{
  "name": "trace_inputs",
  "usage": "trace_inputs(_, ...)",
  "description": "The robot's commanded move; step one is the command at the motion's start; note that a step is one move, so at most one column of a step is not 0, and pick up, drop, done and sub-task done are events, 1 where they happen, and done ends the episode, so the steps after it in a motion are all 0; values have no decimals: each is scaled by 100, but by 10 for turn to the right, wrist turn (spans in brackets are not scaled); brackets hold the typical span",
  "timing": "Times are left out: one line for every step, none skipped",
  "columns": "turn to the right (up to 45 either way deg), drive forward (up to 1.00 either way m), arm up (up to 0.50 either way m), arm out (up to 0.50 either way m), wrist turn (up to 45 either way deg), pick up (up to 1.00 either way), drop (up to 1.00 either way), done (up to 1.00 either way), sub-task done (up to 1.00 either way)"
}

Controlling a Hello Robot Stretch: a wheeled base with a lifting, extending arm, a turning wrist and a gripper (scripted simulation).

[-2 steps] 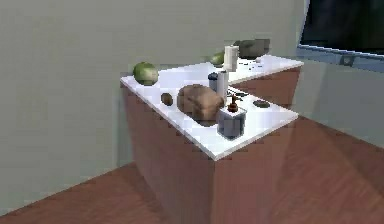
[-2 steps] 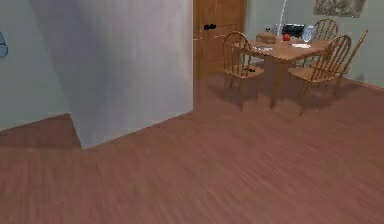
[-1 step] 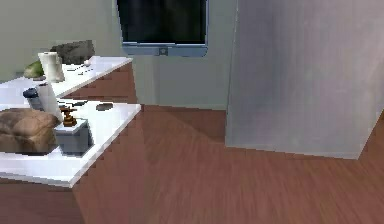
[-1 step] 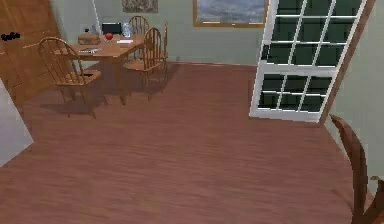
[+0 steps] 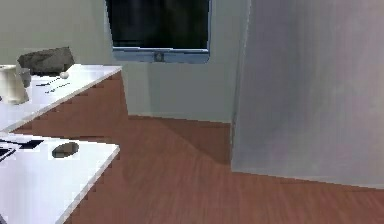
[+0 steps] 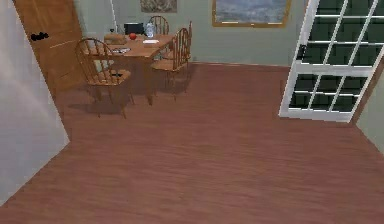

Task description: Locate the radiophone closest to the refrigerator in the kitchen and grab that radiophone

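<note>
Gripper is giving no readable state at this moment: I cannot tell whether the fingers are apart, together or on anything, and I cannot tell how the radiophone is lying relative to it. Forward view: two white-topped counters are standing along the 9 o'clock side. The far counter (image 5: 85, 78) is carrying a pale cylinder (image 5: 10, 82) at its 9 o'clock end, with a dark grey lumpy thing (image 5: 46, 61) at about 1 o'clock from the cylinder and a small white thing (image 5: 63, 73) just beside that. The near counter (image 5: 50, 180), toward 7 o'clock, is carrying a dark flat thing (image 5: 20, 145) at the picture's edge and a dark oval thing (image 5: 65, 150) at 3 o'clock from it. Either could be the radiophone, but neither shape is settling it. A dark window (image 5: 160, 25) is sitting at 12 o'clock, and a pale grey upright surface (image 5: 310, 90) is standing at 3 o'clock over wood floor (image 5: 190, 180). Arm side view: a wooden dining table (image 6: 140, 48) with chairs (image 6: 102, 65) is standing at 11 o'clock, bearing a small red thing (image 6: 132, 36) and a bluish bottle (image 6: 150, 31). A brown door (image 6: 50, 40) is showing at 10 o'clock, a framed picture (image 6: 250, 10) at 12 o'clock, and a white glazed door (image 6: 335, 60) at 2 o'clock.
</note>
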Motion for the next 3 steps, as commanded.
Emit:
trace_inputs(-450, 0, 0, 0, 0, 0, 0, 0, 0)
trace_inputs(-450, 0, 0, 0, 0, 0, 0, 0, 0)
trace_inputs(-450, 0, 0, 0, 0, 0, 0, 0, 0)
